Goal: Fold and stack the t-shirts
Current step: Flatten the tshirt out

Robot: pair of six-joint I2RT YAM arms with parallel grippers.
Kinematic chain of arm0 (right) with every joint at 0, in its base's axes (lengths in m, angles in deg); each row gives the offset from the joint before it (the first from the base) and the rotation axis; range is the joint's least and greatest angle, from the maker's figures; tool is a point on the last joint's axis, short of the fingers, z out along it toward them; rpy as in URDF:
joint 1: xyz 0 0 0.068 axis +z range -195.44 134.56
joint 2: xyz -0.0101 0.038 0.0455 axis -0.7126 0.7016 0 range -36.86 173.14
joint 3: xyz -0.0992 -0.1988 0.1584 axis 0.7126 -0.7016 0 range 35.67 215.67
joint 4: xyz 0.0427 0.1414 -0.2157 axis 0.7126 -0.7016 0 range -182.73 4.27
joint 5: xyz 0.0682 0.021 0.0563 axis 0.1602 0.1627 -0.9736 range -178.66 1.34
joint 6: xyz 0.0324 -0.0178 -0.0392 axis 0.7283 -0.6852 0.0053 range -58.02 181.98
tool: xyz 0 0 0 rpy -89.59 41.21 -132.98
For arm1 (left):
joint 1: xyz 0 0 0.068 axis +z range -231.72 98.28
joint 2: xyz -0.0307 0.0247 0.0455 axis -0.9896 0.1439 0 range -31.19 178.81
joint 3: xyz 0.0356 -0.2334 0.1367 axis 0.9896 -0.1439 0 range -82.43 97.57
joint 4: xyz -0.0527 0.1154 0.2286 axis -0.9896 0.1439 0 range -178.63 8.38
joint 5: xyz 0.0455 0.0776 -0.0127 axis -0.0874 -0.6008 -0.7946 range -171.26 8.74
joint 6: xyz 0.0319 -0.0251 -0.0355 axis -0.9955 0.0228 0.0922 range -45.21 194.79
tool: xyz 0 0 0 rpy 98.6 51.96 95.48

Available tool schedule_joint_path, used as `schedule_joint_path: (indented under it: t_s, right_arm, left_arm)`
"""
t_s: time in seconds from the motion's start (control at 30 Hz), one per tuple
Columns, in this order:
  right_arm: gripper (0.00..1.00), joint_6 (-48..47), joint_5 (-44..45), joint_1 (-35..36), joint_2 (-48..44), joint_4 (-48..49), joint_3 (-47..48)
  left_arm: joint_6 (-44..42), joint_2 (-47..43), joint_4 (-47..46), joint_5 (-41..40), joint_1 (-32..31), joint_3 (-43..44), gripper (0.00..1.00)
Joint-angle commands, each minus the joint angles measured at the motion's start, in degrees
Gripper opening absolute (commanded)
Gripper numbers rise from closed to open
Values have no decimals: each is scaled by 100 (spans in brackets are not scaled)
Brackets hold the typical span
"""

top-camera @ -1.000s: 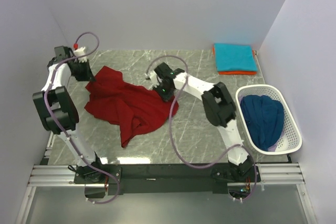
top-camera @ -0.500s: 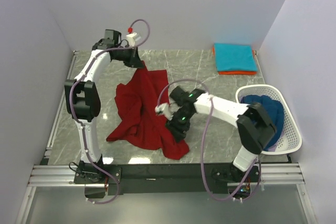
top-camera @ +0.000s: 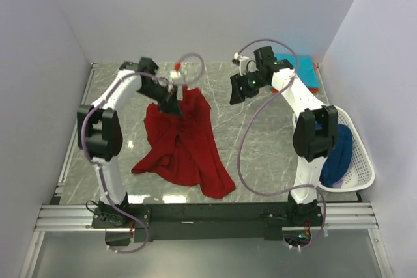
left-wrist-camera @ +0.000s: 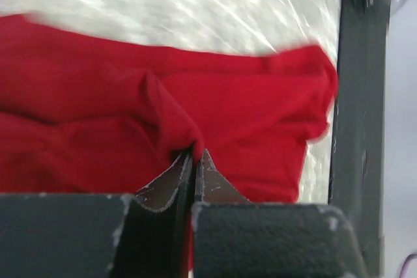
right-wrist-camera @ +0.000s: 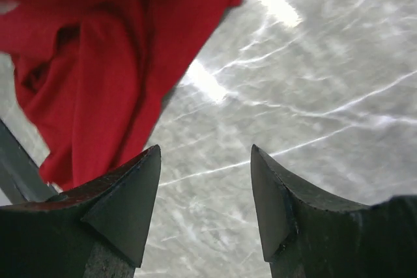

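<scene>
A dark red t-shirt (top-camera: 186,144) lies rumpled and stretched lengthwise on the marble table (top-camera: 260,141). My left gripper (top-camera: 174,104) is at the shirt's far edge, shut on a pinched fold of the red cloth (left-wrist-camera: 247,109); in the left wrist view the left gripper (left-wrist-camera: 197,154) has cloth squeezed between its tips. My right gripper (top-camera: 236,92) hovers to the right of the shirt, above bare table. In the right wrist view the right gripper (right-wrist-camera: 205,154) is open with nothing between its fingers, and the red shirt (right-wrist-camera: 98,50) lies off to its left.
A folded teal t-shirt (top-camera: 305,71) lies at the back right corner, partly behind the right arm. A white mesh basket (top-camera: 365,161) at the right edge holds a navy blue t-shirt (top-camera: 339,154). Walls close in the left, back and right sides.
The right gripper let go of the red shirt and swung from mid-table to the back right. The left gripper carried the shirt's edge rightward along the back, stretching the shirt out.
</scene>
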Motion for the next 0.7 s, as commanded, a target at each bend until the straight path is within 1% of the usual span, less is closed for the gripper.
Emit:
schedule_joint_path:
  t_s: [0.0,0.07,0.1,0.23,0.3,0.37,0.43,0.47,0.53,0.57,0.6,0.67]
  right_arm:
    - [64,346,-68,-40,416,-73,608]
    - [64,460,-50,-22,696,-56,949]
    - [64,495,-129,-22,801,-47,1090]
    - [65,531,-173,206,1468,-196,1993]
    - [65,505,-165,312,1637,-327,2250]
    - [65,400,-208,461,1752,-389,2260]
    - [65,250,-278,532,1699,-521,2015]
    - [65,23,-314,575,1638,-573,1883]
    - [64,-206,-410,567,1340,-653,1287]
    - [62,-425,-437,576,1199,-627,1023]
    - [60,-540,-437,576,885,-514,446]
    - [58,-821,-289,593,576,-320,-128]
  left_arm:
    - [-1443,-1505,395,-368,-630,-1309,4]
    - [-1495,-2032,61,-720,-806,-1889,4]
    - [-1548,-2113,-45,-922,-815,-2249,4]
    - [-1970,-2158,-10,-1344,-815,-2612,6]
    - [-1962,-2289,-265,-1503,-815,-2927,7]
    - [-1883,-2395,-634,-1679,-815,-3113,7]
    - [-1786,-2395,-819,-1767,-772,-3237,8]
    - [-1690,-2352,-950,-1759,-711,-3228,7]
    - [-1549,-2264,-1039,-1645,-448,-3132,7]
    - [-1496,-2089,-944,-1462,-342,-3036,6]
    - [-1496,-1983,-856,-1347,-228,-2765,6]
    - [-1364,-1607,-636,-988,98,-2300,6]
